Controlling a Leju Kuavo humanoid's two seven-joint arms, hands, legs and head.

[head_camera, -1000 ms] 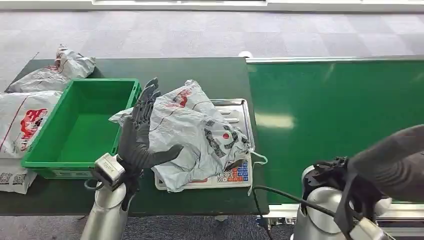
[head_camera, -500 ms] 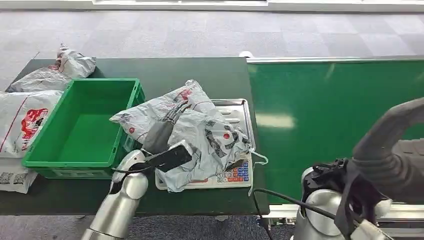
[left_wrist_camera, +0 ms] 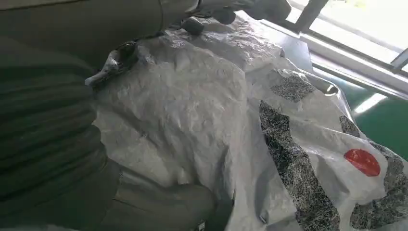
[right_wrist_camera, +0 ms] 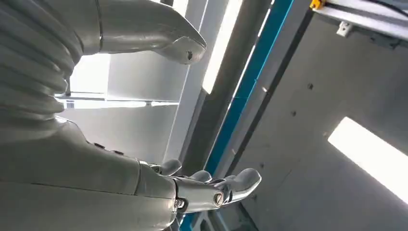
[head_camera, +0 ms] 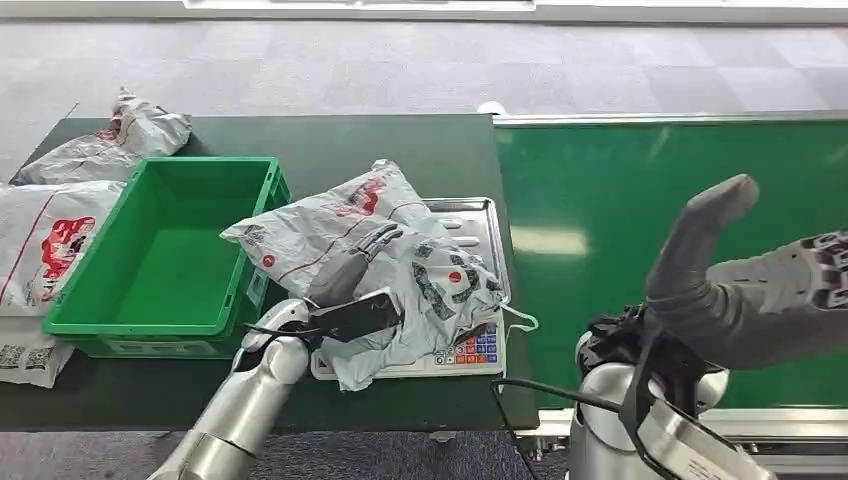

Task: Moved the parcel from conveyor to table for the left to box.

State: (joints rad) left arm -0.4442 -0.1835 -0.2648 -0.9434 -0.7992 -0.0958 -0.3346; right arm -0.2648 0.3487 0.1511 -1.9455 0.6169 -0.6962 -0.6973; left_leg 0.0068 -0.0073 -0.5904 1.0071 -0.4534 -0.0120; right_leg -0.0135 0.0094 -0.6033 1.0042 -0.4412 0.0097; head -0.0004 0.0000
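The grey plastic parcel [head_camera: 340,215] with red and black print lies crumpled across the metal scale tray [head_camera: 470,215] on the dark green table [head_camera: 400,140]. My left hand [head_camera: 350,280] lies on the parcel's near left side, fingers on top. In the left wrist view the parcel [left_wrist_camera: 202,110] sits between the fingers [left_wrist_camera: 211,9] above and the thumb [left_wrist_camera: 163,202] below, but the hand is still open. My right hand [head_camera: 745,295] is raised over the conveyor [head_camera: 650,190], holding nothing. Its fingers [right_wrist_camera: 231,185] are spread in the right wrist view.
An empty green crate [head_camera: 200,163] stands just left of the parcel. More grey parcels [head_camera: 50,235] lie at the table's left edge, another [head_camera: 135,130] at the far left corner. The scale's keypad [head_camera: 470,350] faces me.
My left hand dropped from upright beside the crate onto the parcel and lies open on it. My right arm rose, bringing its hand up over the conveyor.
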